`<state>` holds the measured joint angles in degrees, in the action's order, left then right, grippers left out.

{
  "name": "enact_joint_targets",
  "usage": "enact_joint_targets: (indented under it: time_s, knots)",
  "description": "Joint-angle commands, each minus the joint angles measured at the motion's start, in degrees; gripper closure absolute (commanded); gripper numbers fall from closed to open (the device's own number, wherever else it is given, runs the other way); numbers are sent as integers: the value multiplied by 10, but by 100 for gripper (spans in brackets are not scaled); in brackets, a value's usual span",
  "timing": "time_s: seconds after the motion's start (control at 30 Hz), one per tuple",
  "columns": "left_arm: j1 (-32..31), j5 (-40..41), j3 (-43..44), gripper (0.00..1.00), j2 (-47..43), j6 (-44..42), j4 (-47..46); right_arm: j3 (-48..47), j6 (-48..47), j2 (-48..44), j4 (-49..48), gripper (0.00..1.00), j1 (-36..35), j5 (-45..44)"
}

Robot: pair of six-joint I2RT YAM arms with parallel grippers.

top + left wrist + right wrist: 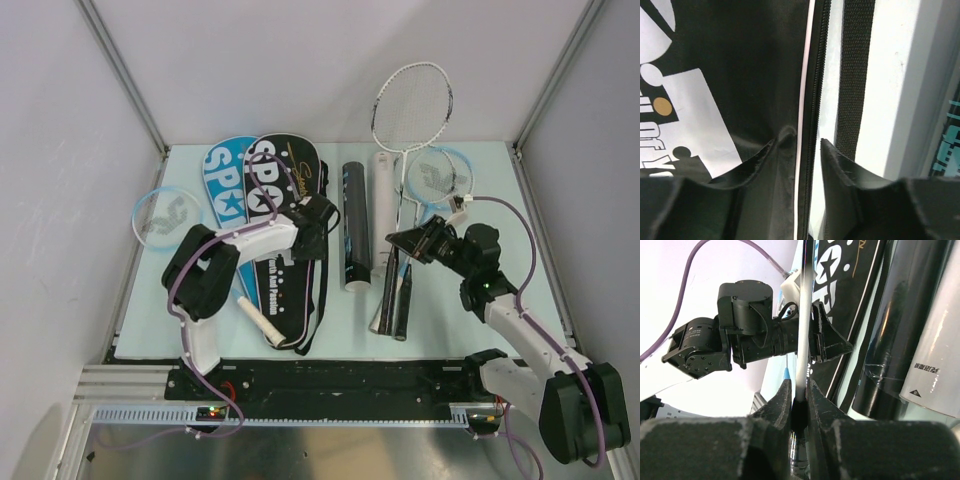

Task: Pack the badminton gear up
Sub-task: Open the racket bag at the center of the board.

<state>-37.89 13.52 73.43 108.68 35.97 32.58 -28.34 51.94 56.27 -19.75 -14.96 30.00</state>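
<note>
The black "SPORT" cover (pixel 285 215) lies flat, overlapping the blue cover (pixel 222 180). My left gripper (pixel 315 225) hangs over the black cover's right edge. In the left wrist view that gripper (pixel 799 142) is open, its jaws straddling the cover's zipper (pixel 812 100), with table showing beside the right jaw. My right gripper (pixel 410 243) is shut on a racket's white shaft (pixel 802 340) just above its black handle (pixel 392 300). A black tube (pixel 353 225) and a white tube (pixel 383 205) lie between the two grippers.
The held racket's head shows against the back wall. A blue-framed racket head (pixel 440 175) lies by the right gripper. Another racket (pixel 165 215) lies at the left, its white handle (pixel 255 315) near the front. The cover's black strap (pixel 855 75) runs beside the zipper.
</note>
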Motion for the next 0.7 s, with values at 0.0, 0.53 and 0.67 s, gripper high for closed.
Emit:
enact_joint_targets:
  time_s: [0.0, 0.53, 0.67]
  knots:
    - [-10, 54, 25, 61, 17, 2, 27, 4, -9, -13, -51, 100, 10, 12]
    - [-17, 83, 30, 100, -1, 8, 53, 8, -6, -6, -38, 100, 12, 25]
    - [-13, 63, 32, 100, -53, 22, 53, 12, 8, -5, -23, 100, -4, 43]
